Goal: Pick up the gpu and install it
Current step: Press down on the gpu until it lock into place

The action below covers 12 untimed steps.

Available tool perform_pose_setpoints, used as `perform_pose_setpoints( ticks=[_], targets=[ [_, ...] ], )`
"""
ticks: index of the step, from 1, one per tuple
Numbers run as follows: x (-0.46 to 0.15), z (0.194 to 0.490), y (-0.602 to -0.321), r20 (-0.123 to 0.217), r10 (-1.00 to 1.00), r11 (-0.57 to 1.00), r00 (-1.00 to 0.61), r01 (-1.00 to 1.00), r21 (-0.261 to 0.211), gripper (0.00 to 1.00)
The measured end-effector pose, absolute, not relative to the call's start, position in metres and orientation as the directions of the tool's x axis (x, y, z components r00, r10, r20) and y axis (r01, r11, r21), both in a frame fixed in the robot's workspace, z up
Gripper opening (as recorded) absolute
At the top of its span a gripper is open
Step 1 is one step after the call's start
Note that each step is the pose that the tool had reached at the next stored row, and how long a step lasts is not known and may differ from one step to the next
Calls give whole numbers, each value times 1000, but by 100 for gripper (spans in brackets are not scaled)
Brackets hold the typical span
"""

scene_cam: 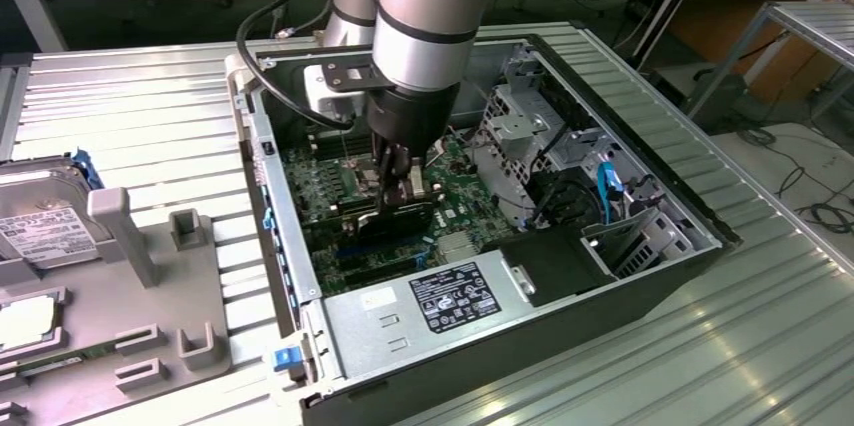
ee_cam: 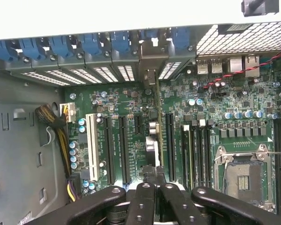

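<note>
Inside the case (scene_cam: pixel 641 276), gripper (scene_cam: pixel 396 186) clamps gpu (ee_cam: pixel 154 126)

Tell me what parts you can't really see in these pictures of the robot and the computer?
- Exterior view: the gpu lower edge, hidden by the fingers and the case wall; whether it sits fully in its slot cannot be told.
- Wrist view: the gpu is edge-on, so its face is hidden.
- Exterior view: the hard drive is cut off by the picture's edge.
- Exterior view: the power supply label print is too small to read.
</note>
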<state>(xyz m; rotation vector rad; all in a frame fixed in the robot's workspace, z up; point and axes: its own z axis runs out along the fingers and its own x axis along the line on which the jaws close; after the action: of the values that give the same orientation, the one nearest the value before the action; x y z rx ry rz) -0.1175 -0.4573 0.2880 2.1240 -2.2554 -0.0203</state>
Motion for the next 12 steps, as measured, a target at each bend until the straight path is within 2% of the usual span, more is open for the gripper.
perform_pose_setpoints(
  ticks=[12],
  targets=[
    [-132, 297, -457, 23, -998, 60, -60, -997, 40, 11]
  ],
)
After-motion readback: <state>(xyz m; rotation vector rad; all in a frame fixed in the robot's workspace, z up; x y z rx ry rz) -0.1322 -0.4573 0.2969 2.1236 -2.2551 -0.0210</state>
